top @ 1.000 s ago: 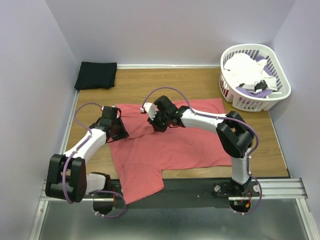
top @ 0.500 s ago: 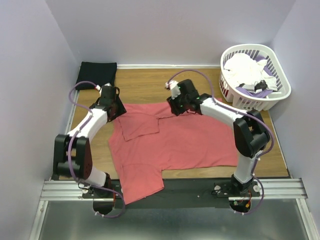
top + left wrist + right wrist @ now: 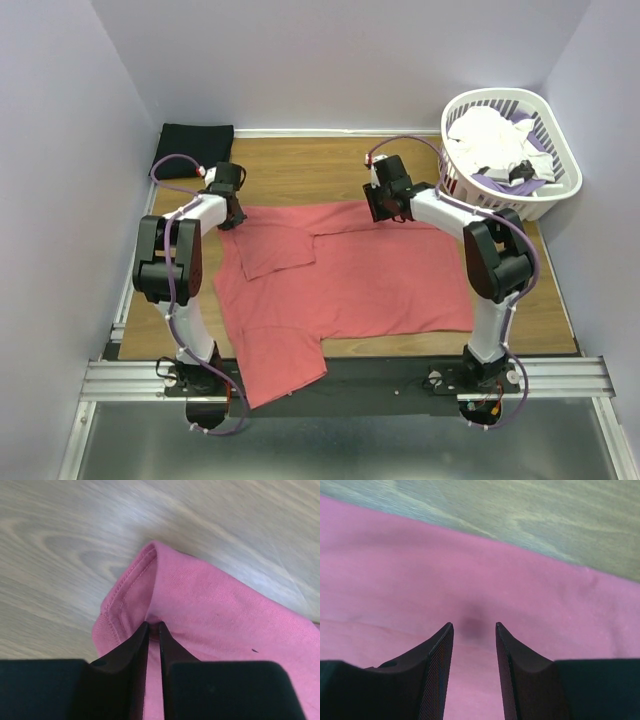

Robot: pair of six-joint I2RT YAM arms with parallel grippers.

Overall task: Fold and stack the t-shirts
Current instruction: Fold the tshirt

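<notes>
White slatted basket (image 3: 495, 205), far right table (image 3: 300, 170) corner, heaped white and purple laundry (image 3: 490, 135).

No wording can be read anywhere — no label, brand, number or sign.

The left arm (image 3: 168, 262) and the right arm (image 3: 496, 262) are each wearing glossy white shells over the long links and bulky matte-black housings at the joints. A thin lilac cable (image 3: 402, 139) is running along each one, arching free near the wrist and curling again down by the base. From the wrist cameras, the jaws are showing as tapered black blades, the right pair carrying a fine mesh texture on its inner faces
</notes>
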